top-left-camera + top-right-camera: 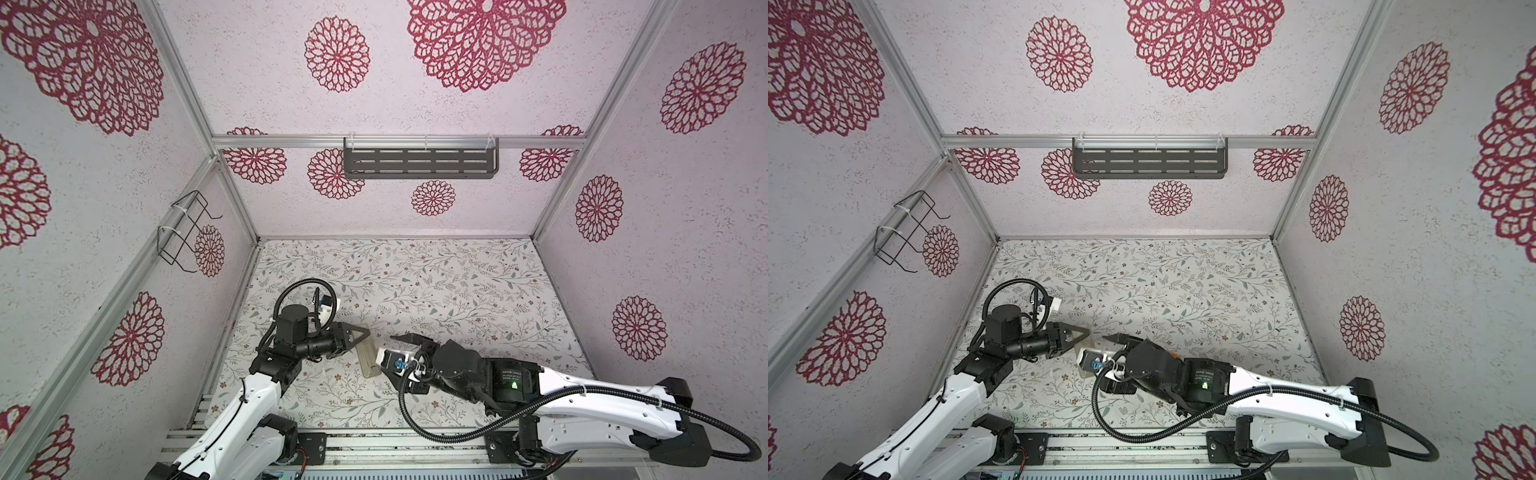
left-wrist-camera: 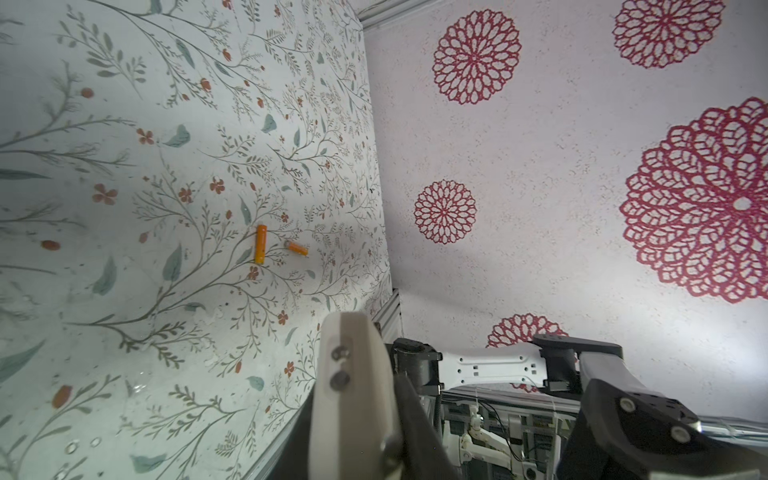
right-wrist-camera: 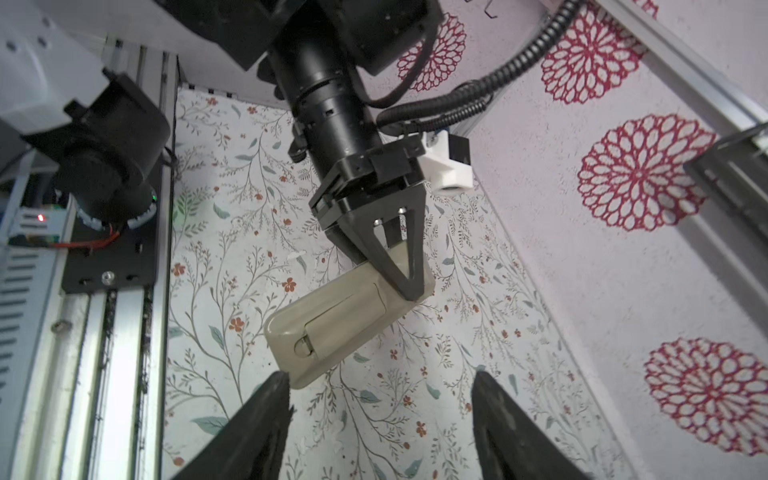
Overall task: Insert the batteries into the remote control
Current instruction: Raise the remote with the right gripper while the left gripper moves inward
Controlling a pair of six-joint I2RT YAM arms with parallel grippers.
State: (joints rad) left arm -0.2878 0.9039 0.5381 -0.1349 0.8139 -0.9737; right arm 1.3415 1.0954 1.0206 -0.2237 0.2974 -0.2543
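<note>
Right end effector (image 3: 380,376) spread | left end effector (image 3: 386,274) gripping remote control (image 3: 332,328)

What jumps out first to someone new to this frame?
The left hand is clamped on one end of the beige remote control, back side up, at the front-centre of the table. The right hand is open just short of it. In the left wrist view, two orange batteries lie loose on the floral tabletop.
</note>
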